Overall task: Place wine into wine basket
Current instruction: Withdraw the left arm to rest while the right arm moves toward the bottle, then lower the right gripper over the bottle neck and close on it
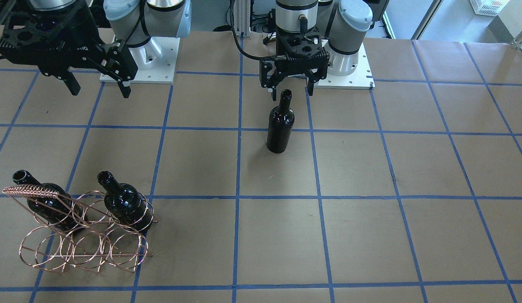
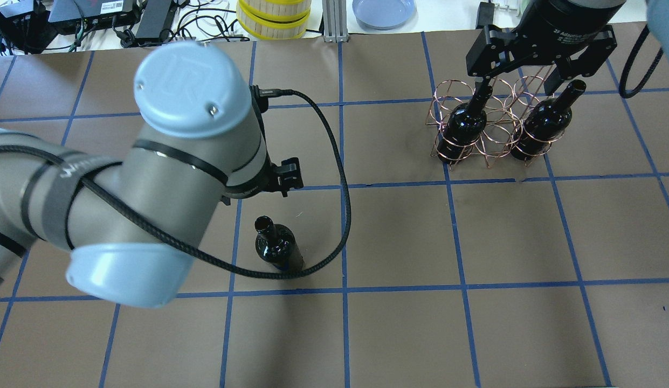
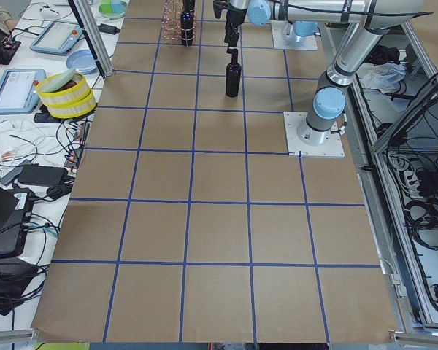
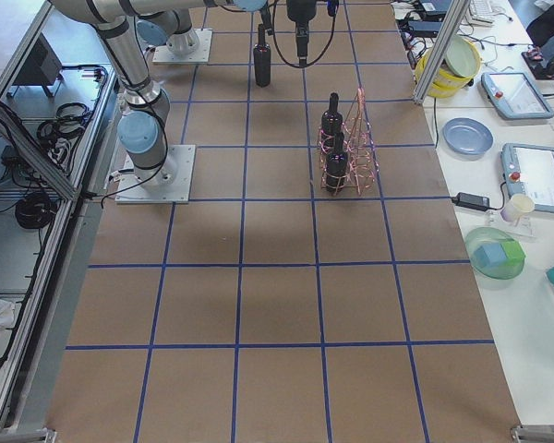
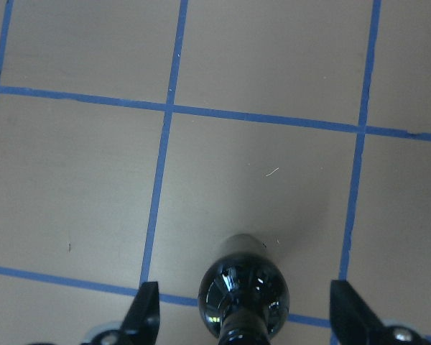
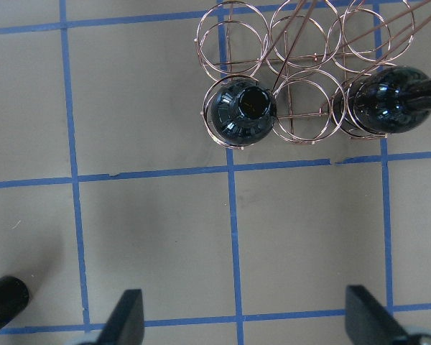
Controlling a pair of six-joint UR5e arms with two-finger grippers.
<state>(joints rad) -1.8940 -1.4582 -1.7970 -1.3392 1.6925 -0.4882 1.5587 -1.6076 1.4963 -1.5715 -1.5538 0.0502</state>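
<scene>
- Wine first: the glossy black, unlabelled glass wine bottle (image 1: pixel 280 126) stands upright on the brown paper-covered table (image 1: pixel 370 168) with its blue tape grid. You will find it near the middle, in front of the left arm's base.
- The left gripper (image 1: pixel 291 93) is spread wide at the level of the bottle's neck. In your left wrist view one finger shows on either side of the bottle, clear of the glass, so it has hold of nothing.
- The right gripper (image 1: pixel 100 89) is also spread wide and carries nothing. It hangs above the table on the robot's side of the rack.
- The copper-coloured wire wine basket (image 1: pixel 33 192), made of round hoops with a coiled handle bar, sits well apart from that bottle, on the robot's right.
- Two more black bottles (image 1: pixel 50 204) (image 1: pixel 126 206) stand upright in the end hoops of the row nearer the robot.
</scene>
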